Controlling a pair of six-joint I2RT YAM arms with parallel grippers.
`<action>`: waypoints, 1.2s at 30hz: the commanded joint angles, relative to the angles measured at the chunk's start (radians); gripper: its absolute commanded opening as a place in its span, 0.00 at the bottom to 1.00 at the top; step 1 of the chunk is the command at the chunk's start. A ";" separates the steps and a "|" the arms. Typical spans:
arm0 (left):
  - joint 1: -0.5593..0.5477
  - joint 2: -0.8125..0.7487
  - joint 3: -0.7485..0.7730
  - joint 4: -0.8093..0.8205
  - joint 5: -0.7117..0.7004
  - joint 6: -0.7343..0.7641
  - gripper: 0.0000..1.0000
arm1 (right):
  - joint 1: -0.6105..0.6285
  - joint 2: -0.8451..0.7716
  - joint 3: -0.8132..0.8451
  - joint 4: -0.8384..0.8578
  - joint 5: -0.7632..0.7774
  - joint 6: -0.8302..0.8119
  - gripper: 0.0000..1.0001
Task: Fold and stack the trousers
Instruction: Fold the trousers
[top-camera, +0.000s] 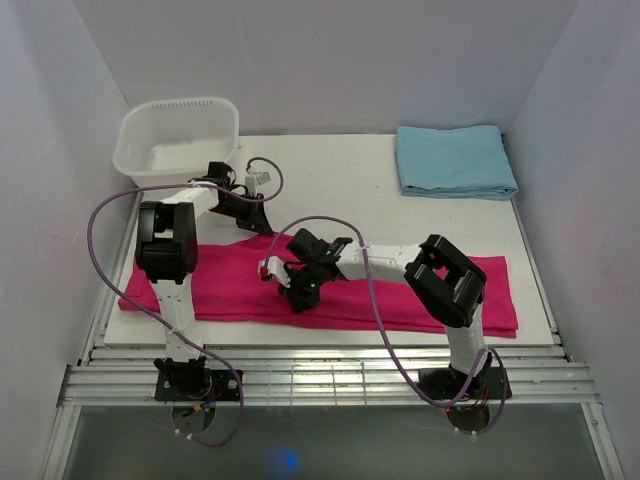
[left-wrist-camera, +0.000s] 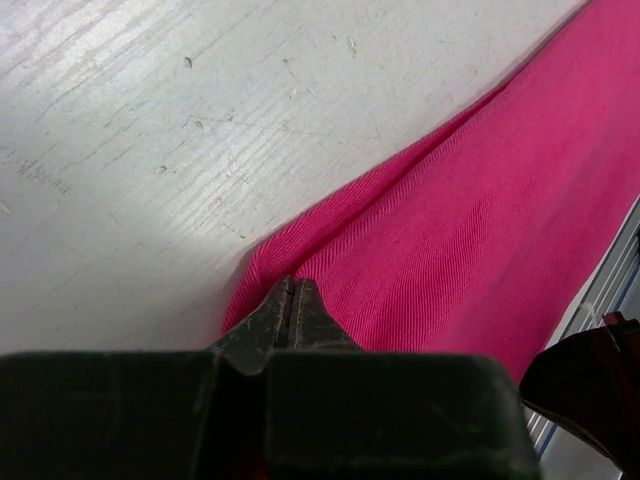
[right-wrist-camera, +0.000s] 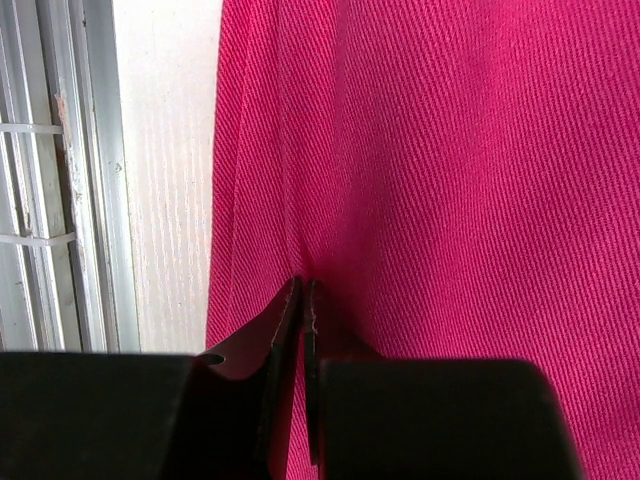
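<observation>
Two pinches look set, so we judge a brief straightening of the trousers (top-camera: 400, 295), lying flat along the near side of the surface (top-camera: 330, 165), is under way; next, both must open and leave the cloth flat. Left jaws are clenched on the far edge, right jaws on a ridge near the near edge.

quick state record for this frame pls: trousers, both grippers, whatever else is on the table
trousers: magenta, flat in a long band across the near part of the table
left gripper: shut, pinching the trousers' far edge, left of middle
right gripper: shut, pinching a pucker of fabric around the middle, close to the near edge
basket: white, far left corner
blue cloth: folded, far right corner, apart from the trousers
fold status: not yet folded crosswise
</observation>
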 joint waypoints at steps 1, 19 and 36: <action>0.001 0.003 0.047 -0.001 -0.018 0.010 0.00 | 0.007 -0.044 0.014 -0.066 0.005 0.005 0.08; 0.003 0.084 0.191 0.030 -0.091 -0.034 0.00 | 0.060 -0.063 -0.088 -0.045 0.007 0.025 0.08; 0.319 -0.343 0.154 -0.290 -0.103 0.089 0.76 | -0.261 -0.354 -0.055 -0.232 0.023 0.005 0.79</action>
